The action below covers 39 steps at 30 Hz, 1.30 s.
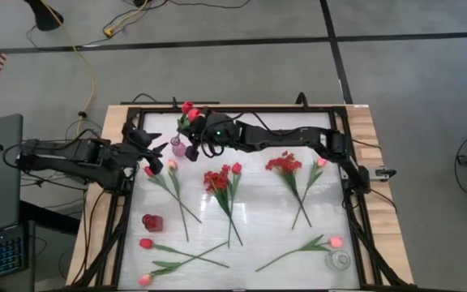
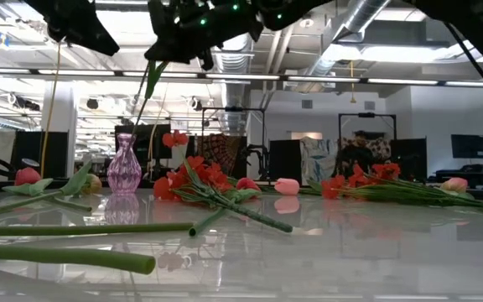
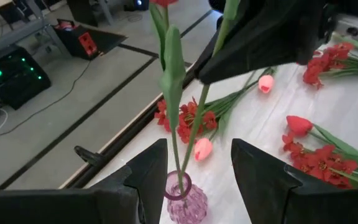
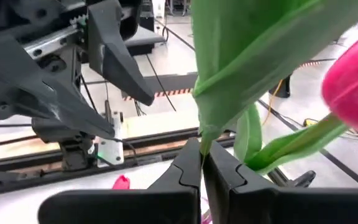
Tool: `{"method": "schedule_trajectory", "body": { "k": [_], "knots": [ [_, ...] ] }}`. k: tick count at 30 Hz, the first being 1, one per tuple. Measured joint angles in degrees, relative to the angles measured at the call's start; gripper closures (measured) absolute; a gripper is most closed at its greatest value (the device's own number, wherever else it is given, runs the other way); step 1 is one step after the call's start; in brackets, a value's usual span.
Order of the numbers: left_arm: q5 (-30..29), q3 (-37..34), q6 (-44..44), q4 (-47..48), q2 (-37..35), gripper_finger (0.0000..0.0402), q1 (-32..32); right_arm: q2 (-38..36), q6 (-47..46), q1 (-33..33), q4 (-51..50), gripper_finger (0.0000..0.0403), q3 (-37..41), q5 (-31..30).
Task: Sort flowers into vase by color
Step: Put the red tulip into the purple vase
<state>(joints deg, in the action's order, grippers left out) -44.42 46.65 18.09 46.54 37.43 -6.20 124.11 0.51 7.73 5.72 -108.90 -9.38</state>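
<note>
At the desk's far edge, the right end effector (image 1: 191, 130) is clamped together on the green stem of a red tulip (image 1: 188, 108), whose lower end already sits in the mouth of the small pink vase (image 3: 186, 200). A second stem stands in that neck too. We judge the chief risk here to be a tipped vase: it looks light and narrow-necked, and any sideways pull from the stem could topple it or drag it toward the desk's edge. Let go too high, the tall, top-heavy tulip might lean out and spill. The left end effector (image 3: 194, 171) hovers just beside the vase, its fingers apart and touching nothing, stopping short of the tulip's stem. We see the remaining flowers (image 1: 224, 180) lying flat across the middle and near side of the desk, well apart from both arms.
</note>
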Motion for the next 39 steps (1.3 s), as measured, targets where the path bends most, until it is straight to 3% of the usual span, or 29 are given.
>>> {"method": "schedule_trajectory", "body": {
  "k": [11, 39],
  "knots": [
    [0.58, 0.00, 0.04, 0.51, -5.57, 0.0235, 0.00, -0.17, -0.23, 0.73, -0.24, 0.0372, -0.04, -0.69],
    [2.05, 0.00, 1.64, 0.85, -5.57, 0.0235, -0.02, 2.75, 1.47, 1.44, -0.17, 0.0371, 0.00, 0.32]
  ]
}}
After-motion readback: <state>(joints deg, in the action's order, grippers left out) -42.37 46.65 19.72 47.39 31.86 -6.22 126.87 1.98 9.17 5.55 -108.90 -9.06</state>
